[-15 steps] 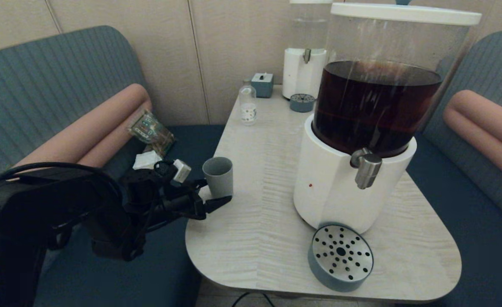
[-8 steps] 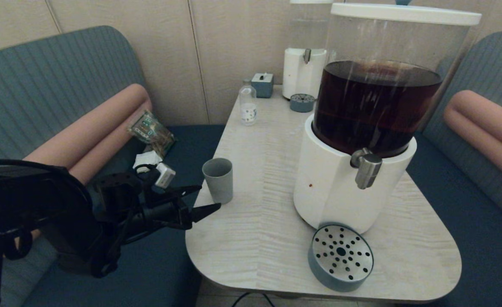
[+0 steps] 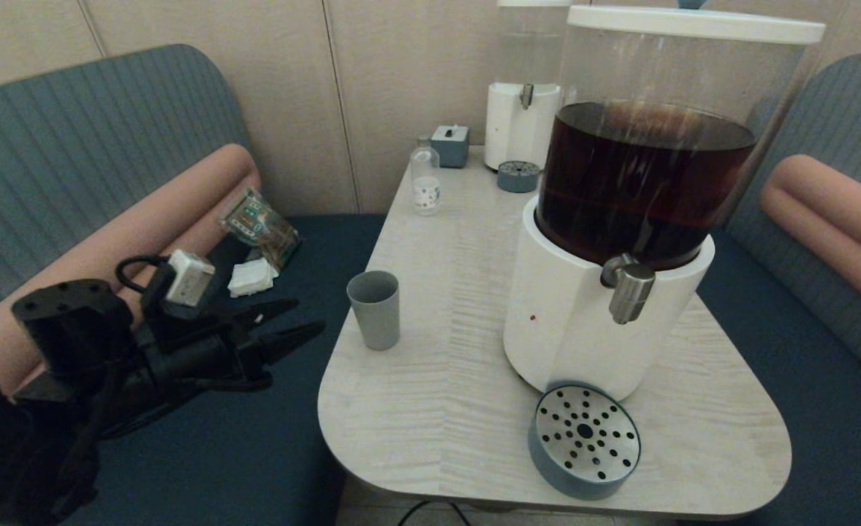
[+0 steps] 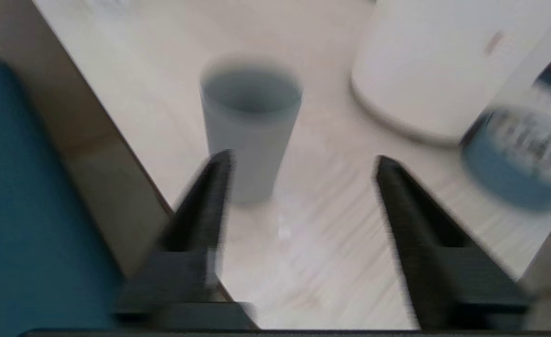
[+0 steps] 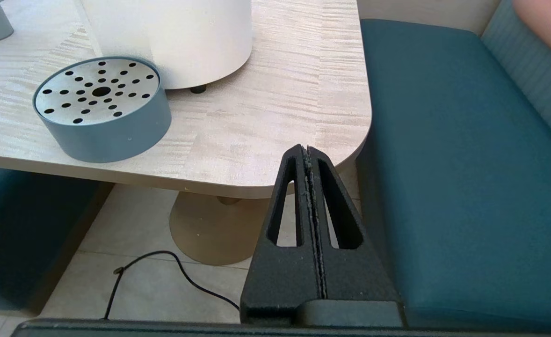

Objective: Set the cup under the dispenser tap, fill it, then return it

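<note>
- The cup [image 3: 374,309] stands upright in the middle left of the head view, on the table [image 3: 445,394] near its left edge. Its long axis is vertical, its open mouth points up and the narrower base is down.
- The left gripper [image 3: 295,321] is in the lower left of the head view, over the dark blue seat [image 3: 204,460] and apart from the cup. Its two fingers are spread and hold nothing; their tips point to the right, toward the cup.
- In the left wrist view the cup [image 4: 251,126] shows beyond the spread fingers [image 4: 210,187], not between them.
- The dispenser tap [image 3: 628,288] is right of the middle of the head view. The short steel spout points down and a little forward, over the round drip tray [image 3: 584,442] in the lower part of the frame. The cup is well apart from it, to the left.
- The right gripper [image 5: 309,152] shows only in the right wrist view, low beside the table corner, with its fingers pressed together and nothing between them.
</note>
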Available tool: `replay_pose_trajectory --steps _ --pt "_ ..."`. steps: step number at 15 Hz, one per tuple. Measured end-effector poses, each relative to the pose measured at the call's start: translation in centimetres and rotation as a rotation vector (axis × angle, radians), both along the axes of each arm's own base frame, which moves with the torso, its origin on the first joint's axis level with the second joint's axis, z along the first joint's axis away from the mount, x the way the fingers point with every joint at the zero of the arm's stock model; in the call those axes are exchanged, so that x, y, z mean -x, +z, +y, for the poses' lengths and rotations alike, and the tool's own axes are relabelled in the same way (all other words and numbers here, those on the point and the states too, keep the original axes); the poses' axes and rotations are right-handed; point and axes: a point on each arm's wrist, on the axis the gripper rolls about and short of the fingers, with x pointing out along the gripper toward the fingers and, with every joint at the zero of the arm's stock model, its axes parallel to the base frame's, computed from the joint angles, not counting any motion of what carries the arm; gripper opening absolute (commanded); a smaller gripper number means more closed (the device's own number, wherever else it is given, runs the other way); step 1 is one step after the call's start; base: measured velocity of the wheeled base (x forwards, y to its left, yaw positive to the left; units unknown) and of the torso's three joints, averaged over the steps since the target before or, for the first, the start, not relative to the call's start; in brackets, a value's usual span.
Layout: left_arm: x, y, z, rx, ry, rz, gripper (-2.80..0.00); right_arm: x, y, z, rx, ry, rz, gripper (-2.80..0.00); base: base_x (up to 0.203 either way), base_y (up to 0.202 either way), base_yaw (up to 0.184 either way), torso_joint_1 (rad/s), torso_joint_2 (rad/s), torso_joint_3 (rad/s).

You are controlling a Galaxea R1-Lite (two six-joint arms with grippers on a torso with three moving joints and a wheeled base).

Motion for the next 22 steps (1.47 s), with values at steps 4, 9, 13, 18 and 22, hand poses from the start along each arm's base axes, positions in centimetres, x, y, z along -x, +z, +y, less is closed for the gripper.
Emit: replay_pose_trajectory --steps 4,9,13,18,22 --pt "5.2 6.1 0.7 0.093 0.089 -0.171 -2.80 0.0 0.0 0.0 0.000 0.000 0.000 -2.80 0.000 0.000 0.000 0.000 0.00 0.000" --pt "14.5 11.4 1.0 0.210 0.169 -0.373 -2.80 0.0 0.0 0.0 0.000 0.000 0.000 -2.80 0.000 0.000 0.000 0.000 0.00 0.000" --pt "23.1 12.0 1.1 0.253 0.226 -0.509 -2.80 0.0 0.0 0.0 0.000 0.000 0.000 -2.80 0.000 0.000 0.000 0.000 0.00 0.000" --pt "30.3 8.9 1.3 0.269 0.304 -0.520 -2.80 0.0 0.0 0.0 0.000 0.000 0.000 -2.80 0.000 0.000 0.000 0.000 0.00 0.000" --pt "32.8 6.2 1.4 0.242 0.328 -0.555 -2.80 0.0 0.0 0.0 0.000 0.000 0.000 -2.80 0.000 0.000 0.000 0.000 0.00 0.000"
